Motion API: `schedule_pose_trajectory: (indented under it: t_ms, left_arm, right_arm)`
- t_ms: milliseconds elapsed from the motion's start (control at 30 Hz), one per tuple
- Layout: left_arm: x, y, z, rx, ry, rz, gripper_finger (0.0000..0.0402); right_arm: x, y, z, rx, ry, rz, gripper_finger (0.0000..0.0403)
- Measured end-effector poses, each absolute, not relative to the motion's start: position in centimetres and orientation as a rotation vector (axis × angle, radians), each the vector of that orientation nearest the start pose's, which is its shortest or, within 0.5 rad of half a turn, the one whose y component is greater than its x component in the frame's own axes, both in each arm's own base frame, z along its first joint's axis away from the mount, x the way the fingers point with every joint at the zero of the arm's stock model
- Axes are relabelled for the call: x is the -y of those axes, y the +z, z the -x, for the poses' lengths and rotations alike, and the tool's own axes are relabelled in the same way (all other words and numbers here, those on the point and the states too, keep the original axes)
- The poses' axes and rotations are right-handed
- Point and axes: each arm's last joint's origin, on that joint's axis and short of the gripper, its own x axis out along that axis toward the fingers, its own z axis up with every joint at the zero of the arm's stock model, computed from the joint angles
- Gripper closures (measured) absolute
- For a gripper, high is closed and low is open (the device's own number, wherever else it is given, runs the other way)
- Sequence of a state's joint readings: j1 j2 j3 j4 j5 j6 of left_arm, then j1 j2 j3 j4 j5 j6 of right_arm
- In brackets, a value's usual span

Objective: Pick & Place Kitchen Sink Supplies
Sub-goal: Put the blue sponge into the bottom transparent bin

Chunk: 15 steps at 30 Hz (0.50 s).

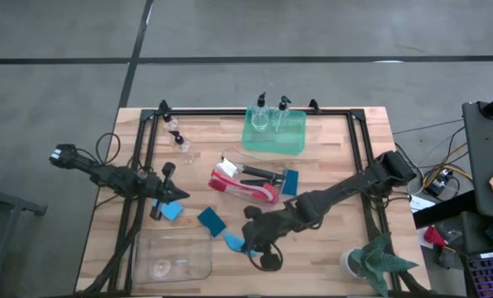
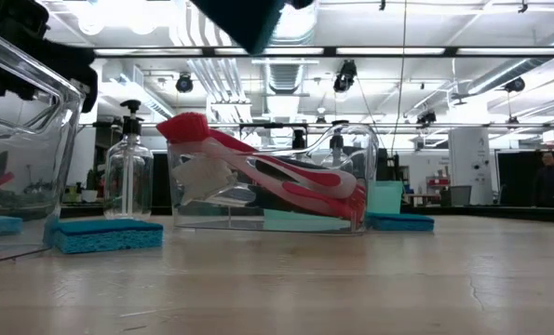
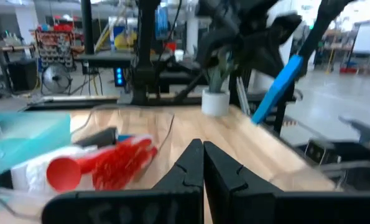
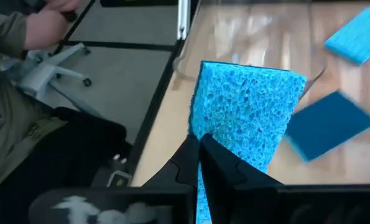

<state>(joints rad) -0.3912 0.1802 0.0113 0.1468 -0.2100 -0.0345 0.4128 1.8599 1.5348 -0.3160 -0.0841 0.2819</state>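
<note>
1. Nearest the front edge of the bench (image 1: 329, 257), the right claw (image 4: 199, 144) is clamped on the edge of a blue sponge (image 4: 244, 115), holding it up off the wood beside the empty clear bin (image 1: 171, 257). That bin has nothing of the task in it yet, so I judge this sponge is on its way there.
2. Just behind, two more sponges lie loose on the bench: one (image 1: 211, 220) near the bin, another (image 1: 171, 210) by the left claw (image 3: 202, 152), which is closed on nothing and waits at the left side.
3. Mid-bench, a second clear bin (image 2: 351, 177) holds a red dish brush (image 2: 258, 167) and a black one (image 1: 261, 173); a fourth sponge (image 1: 290, 183) lies flat at its right end.
4. Farthest back, the green tray (image 1: 275, 141) holds two pump bottles (image 1: 263, 114), while two others (image 1: 178, 136) stand outside it to the left.
5. Judgement: about half sorted; loose sponges and stray bottles remain.
</note>
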Motion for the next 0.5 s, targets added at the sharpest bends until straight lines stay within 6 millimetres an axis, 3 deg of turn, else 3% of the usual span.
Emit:
schedule_pose_trajectory:
  t_ms: [367,500]
  left_arm:
    - [3.6,17.4,-10.2,0.033,-0.207,0.2,0.0397]
    - [3.8,17.7,-10.2,0.062,-0.272,0.208,0.0364]
  right_arm:
    - [-14.1,30.2,-40.9,-0.522,0.427,-0.127,0.0394]
    - [-13.5,31.1,-41.6,-0.411,0.461,-0.122,0.0394]
